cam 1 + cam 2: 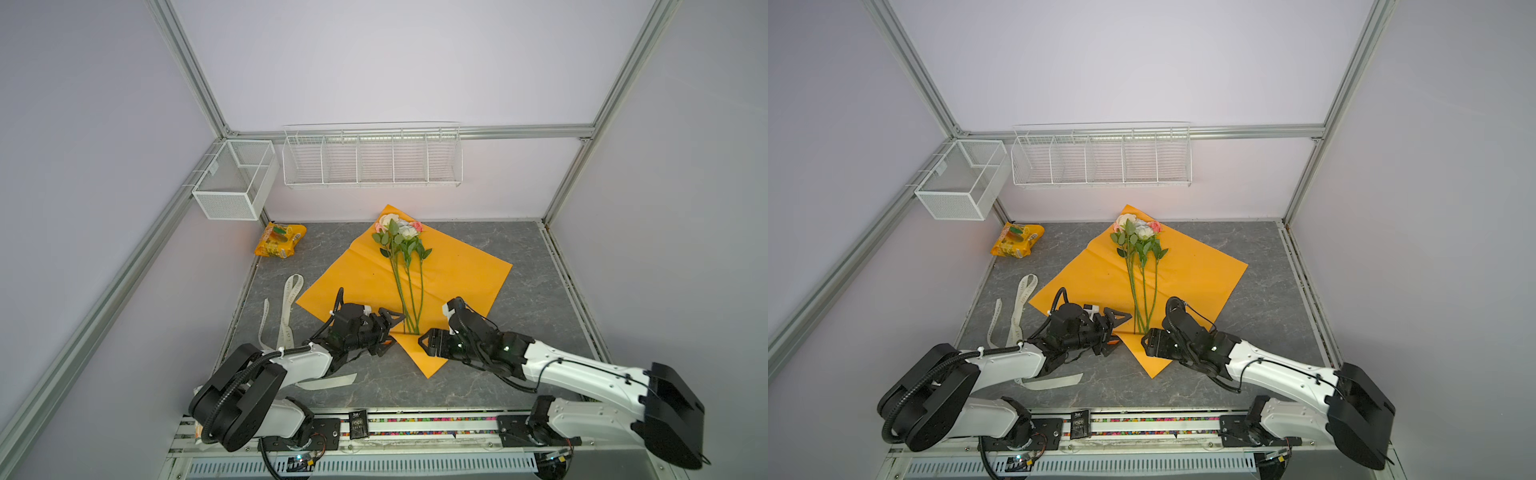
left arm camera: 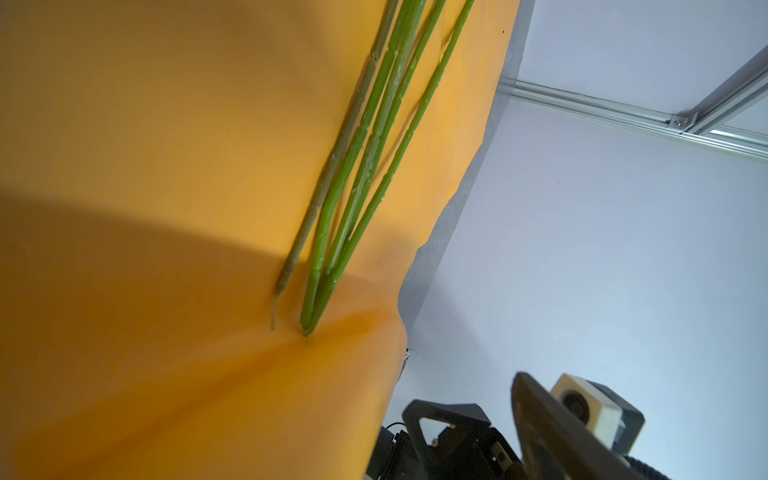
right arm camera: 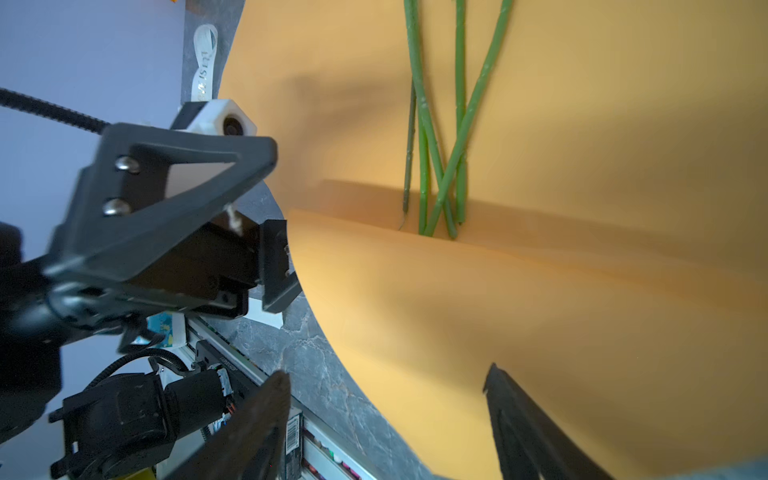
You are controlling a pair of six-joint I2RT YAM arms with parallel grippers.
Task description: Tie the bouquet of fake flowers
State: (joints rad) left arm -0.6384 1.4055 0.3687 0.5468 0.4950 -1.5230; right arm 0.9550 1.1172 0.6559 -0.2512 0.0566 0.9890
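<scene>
Closest to me, I see the left gripper (image 1: 390,332) spread wide and empty, and the right gripper (image 1: 424,343) likewise, flanking the stem ends (image 1: 412,326). The bouquet (image 1: 405,266) lies mid-table on the orange paper (image 1: 457,270), blooms (image 1: 399,226) at its far corner.

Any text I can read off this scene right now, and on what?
Ribbon: printed letters, too blurred to read.
Snack packet: print too small.
Black box on the front rail: white lettering, illegible.
Nothing reads clearly.
</scene>
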